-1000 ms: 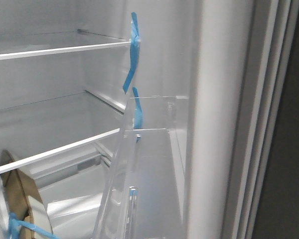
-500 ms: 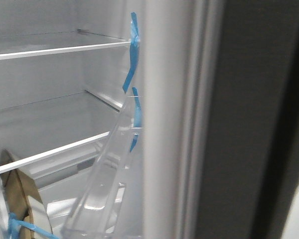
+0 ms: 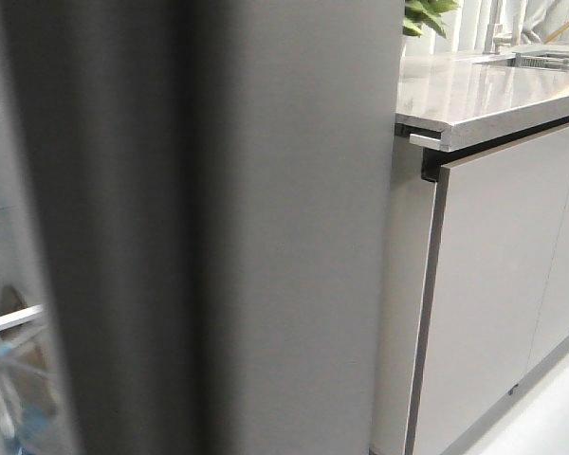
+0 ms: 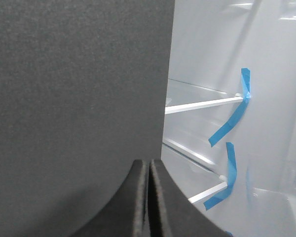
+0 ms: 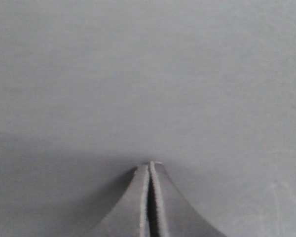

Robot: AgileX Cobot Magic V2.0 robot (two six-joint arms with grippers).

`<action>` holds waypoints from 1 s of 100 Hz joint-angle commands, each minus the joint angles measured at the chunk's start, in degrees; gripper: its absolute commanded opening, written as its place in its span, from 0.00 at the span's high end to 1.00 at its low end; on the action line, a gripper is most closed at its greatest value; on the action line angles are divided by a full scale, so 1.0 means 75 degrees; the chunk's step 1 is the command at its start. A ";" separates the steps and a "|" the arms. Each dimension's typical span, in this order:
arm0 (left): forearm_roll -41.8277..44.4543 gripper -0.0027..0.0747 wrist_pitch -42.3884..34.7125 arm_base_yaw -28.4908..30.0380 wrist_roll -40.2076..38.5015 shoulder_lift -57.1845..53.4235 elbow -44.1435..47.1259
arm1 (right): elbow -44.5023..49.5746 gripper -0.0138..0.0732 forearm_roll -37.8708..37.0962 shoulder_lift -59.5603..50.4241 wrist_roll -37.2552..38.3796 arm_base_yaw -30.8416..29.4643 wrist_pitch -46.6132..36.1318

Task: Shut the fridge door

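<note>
With both sets of fingers pressed together and empty, the fridge door is met by the right gripper and left gripper. Rebound is risked if the not-yet-latched door is released early.

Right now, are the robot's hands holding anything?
No. The left gripper and right gripper are both shut with nothing between the fingers; their tips are right up against the fridge door.
</note>
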 commanded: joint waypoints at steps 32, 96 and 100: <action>-0.0012 0.99 -0.0587 -0.0012 -0.0027 0.0145 0.0213 | -0.2094 0.93 -0.0003 0.2459 0.0014 0.0028 -0.1922; -0.0012 0.99 -0.0587 -0.0012 -0.0027 0.0145 0.0213 | -0.3455 0.93 -0.0003 0.4372 0.0014 -0.0316 -0.2057; -0.0012 0.99 -0.0587 -0.0012 -0.0027 0.0145 0.0213 | -0.3455 0.93 -0.0003 0.4337 0.0014 -0.0384 -0.2005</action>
